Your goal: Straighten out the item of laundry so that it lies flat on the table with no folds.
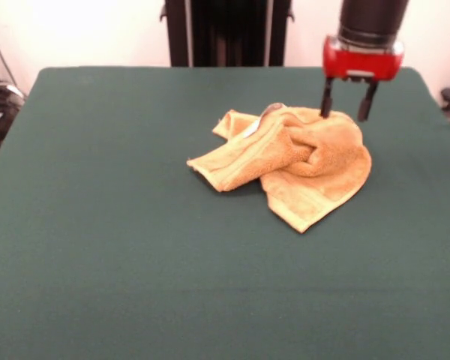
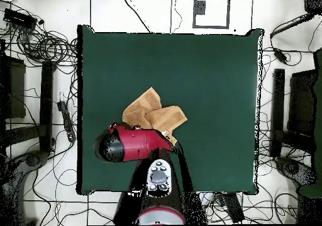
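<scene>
Towel (image 1: 289,161) first: in the front view the golden-orange cloth lay bunched a little right of the middle of the green table (image 1: 97,247), one thick rolled fold running out to the left and a flatter corner pointing toward the near edge, with a pale scrap (probably its label) showing at the top of the heap. The gripper (image 1: 347,112) stood over the towel's far right edge, its two dark fingers (image 1: 326,101) parted and pointing down, nothing between them; whether the tips touched the pile or hung just behind it could not be told from here. I judged the step to be the approach for a grasp, with the straightening itself not yet begun. The next move would call for closing on a single layer at an edge or corner, not the whole wad, then drawing it outward.

Overhead, the towel (image 2: 151,115) showed as a crumpled, lobed shape left of the table's (image 2: 214,66) centre, toward the robot's side. That view gave the towel's outline and the room around it for spreading, which the front view foreshortened, but the red arm (image 2: 132,145) covered the nearer edge and hid the fingers entirely.
</scene>
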`<state>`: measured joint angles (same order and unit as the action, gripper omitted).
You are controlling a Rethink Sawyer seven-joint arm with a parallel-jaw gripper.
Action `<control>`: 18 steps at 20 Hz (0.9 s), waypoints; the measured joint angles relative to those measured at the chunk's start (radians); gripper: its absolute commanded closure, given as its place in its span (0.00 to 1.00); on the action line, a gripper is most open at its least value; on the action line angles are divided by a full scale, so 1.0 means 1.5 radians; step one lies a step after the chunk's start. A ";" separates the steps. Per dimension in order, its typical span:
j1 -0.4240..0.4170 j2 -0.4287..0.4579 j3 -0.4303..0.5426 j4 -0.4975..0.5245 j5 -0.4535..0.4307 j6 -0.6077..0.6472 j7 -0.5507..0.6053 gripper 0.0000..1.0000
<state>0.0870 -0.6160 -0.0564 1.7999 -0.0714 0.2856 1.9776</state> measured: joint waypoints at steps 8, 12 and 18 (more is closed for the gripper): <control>-0.073 -0.085 0.000 -0.042 -0.012 0.095 0.000 0.00; -0.090 -0.096 0.000 -0.071 -0.012 0.109 0.000 0.00; -0.097 -0.089 0.003 -0.113 -0.012 0.122 0.000 0.00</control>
<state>-0.0583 -0.7501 -0.0517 1.6308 -0.0899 0.4682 1.9776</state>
